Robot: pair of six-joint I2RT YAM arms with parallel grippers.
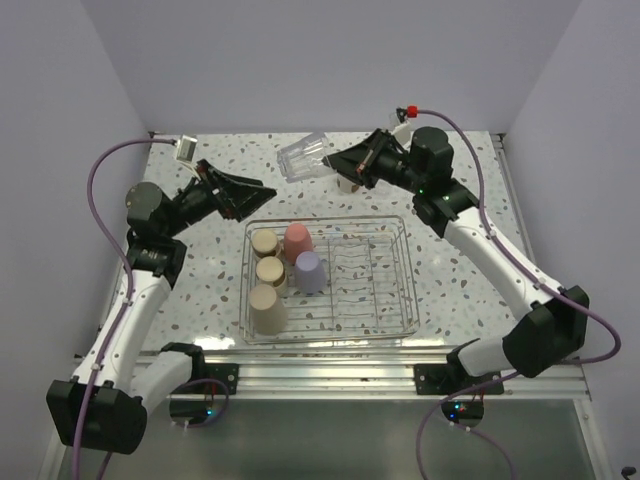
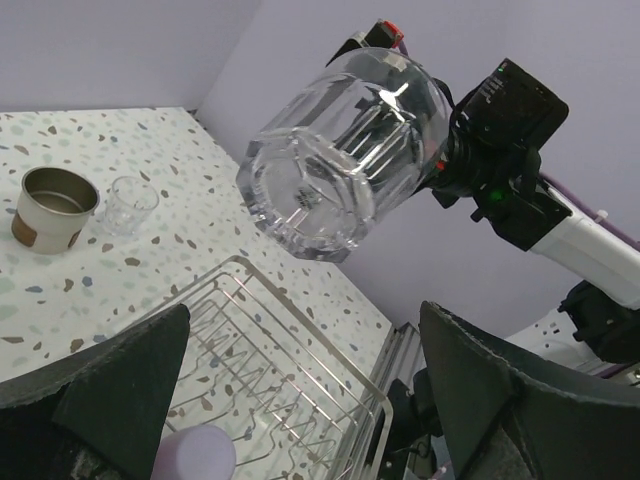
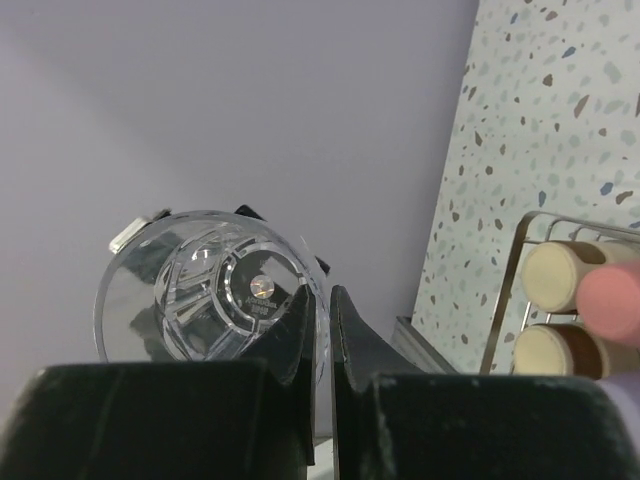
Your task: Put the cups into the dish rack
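Top external: brown cup (image 1: 346,186) mostly hidden behind right gripper (image 1: 338,160). Pinches clear faceted cup (image 1: 303,155) by its rim, tilted in mid-air beyond the rack (image 1: 400,300), transparent walls hard to trace; left gripper (image 1: 258,203) jaws spread wide, empty.

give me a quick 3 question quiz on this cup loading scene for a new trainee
1. True or false: the left hand is shut on something.
2. How many cups are in the dish rack? A three, B five, C seven.
3. Fill in the blank: the right hand pinches the rim of a ___ cup, held in the air beyond the rack.

Key
1. False: it is open and empty.
2. B
3. clear
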